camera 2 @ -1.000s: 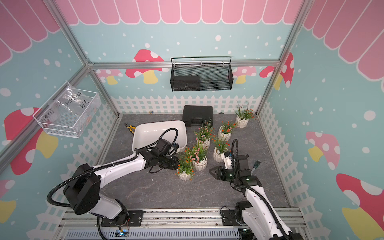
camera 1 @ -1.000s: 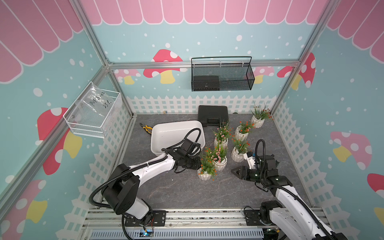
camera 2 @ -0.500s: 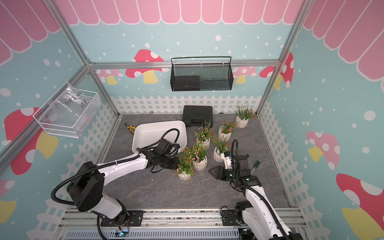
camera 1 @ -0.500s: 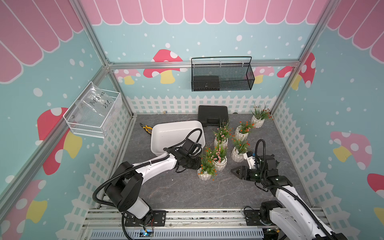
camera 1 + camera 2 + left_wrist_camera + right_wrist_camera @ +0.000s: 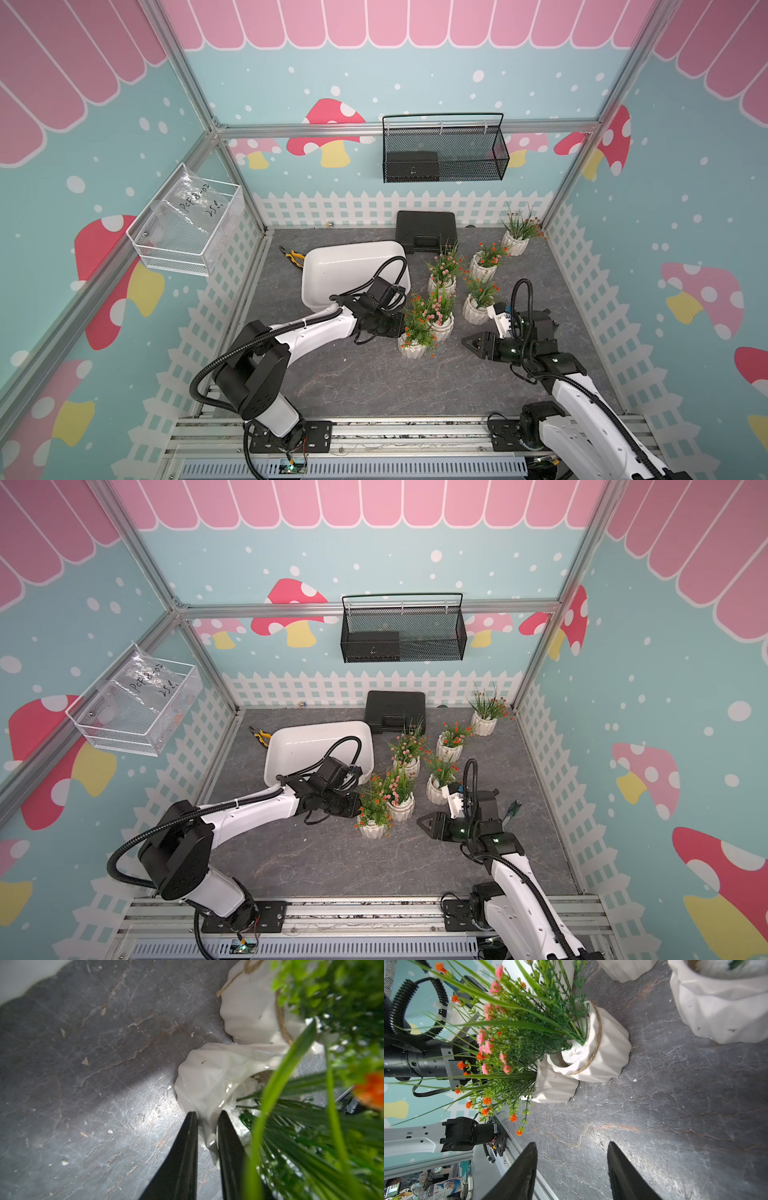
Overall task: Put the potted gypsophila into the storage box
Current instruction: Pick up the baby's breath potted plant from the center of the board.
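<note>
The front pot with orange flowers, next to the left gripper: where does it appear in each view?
In a top view: the front pot just below the middle, lowest pot in the picture.
In a top view: the same spot, slightly further left.
Left wrist: mid-picture, its rim between the fingertips of the left gripper.
Right wrist: near mid-picture.
Shared landmark: the twine-wrapped pot right beside it.

Six pots [image 5: 411,352] [image 5: 444,328] [image 5: 440,286] [image 5: 473,311] [image 5: 482,272] [image 5: 514,245]: one with its rim between the jaws of the left gripper [image 5: 205,1114], five beyond them. One box [image 5: 353,246], one case [image 5: 424,227], two baskets [image 5: 444,153] [image 5: 183,237], one pliers [image 5: 293,256].
</note>
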